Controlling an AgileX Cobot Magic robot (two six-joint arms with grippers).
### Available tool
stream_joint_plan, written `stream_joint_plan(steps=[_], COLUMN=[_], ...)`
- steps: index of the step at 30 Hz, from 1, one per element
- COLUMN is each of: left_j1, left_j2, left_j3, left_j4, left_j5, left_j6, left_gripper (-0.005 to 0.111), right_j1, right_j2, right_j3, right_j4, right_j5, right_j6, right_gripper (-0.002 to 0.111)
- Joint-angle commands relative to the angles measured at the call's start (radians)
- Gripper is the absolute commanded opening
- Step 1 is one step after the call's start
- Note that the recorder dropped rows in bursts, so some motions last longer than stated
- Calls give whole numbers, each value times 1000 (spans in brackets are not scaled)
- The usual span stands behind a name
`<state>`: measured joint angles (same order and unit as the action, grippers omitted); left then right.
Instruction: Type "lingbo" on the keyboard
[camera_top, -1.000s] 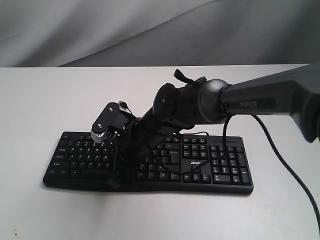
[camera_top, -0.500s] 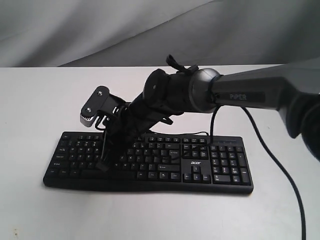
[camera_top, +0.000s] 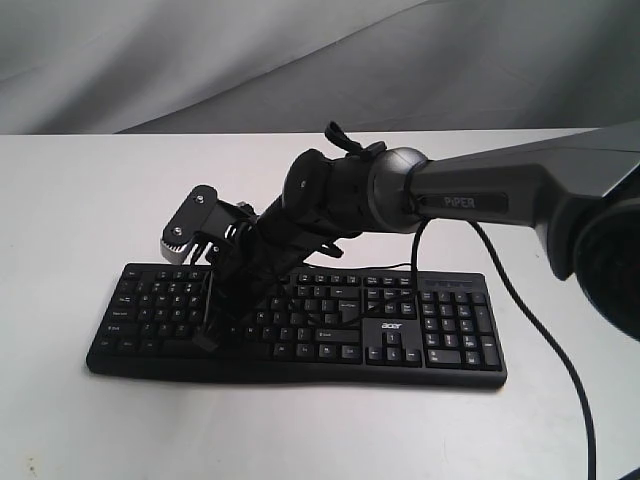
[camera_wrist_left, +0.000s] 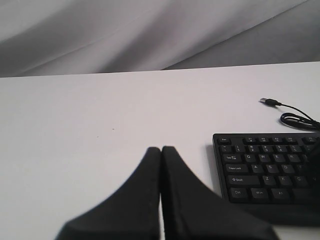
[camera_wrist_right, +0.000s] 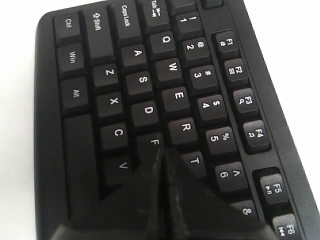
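The black acer keyboard (camera_top: 440, 330) lies across the middle of the white table. My right gripper (camera_top: 207, 342) reaches over from the right and points down at its left half, fingers shut with nothing between them. In the right wrist view the right gripper (camera_wrist_right: 161, 150) has its tips just past the F key (camera_wrist_right: 154, 142), beside T, and covers the key below them; contact cannot be judged. My left gripper (camera_wrist_left: 161, 148) is shut and empty, over bare table left of the keyboard (camera_wrist_left: 270, 170). It does not appear in the exterior view.
The keyboard's thin black USB cable (camera_wrist_left: 295, 116) curls on the table behind the keyboard, its plug (camera_wrist_left: 269, 102) lying loose. The right arm's own cable (camera_top: 520, 300) hangs down over the number pad side. Grey cloth (camera_top: 300, 60) backs the table.
The right arm has swung left along the keyboard, carrying its shut fingertips from near the middle keys towards the left half. They lifted partway, then dipped slightly lower again.
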<state>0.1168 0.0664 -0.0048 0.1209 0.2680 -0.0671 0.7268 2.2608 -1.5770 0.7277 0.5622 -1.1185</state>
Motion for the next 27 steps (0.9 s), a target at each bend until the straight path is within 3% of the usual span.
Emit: stream_joint_plan(steps=[1,27], left_j1=[-1,-1], left_j2=[4,4], left_j3=[5,5], left_j4=[-4,-4], left_j5=[-6,-6], left_j6=[-2,-2], left_gripper=[1,1], right_j1=[2,3], right_j2=[0,-37], right_j3=[-8,33], right_j4=[8,-22], right_j5=[3,74], right_j6=[5,53], right_gripper=[0,0])
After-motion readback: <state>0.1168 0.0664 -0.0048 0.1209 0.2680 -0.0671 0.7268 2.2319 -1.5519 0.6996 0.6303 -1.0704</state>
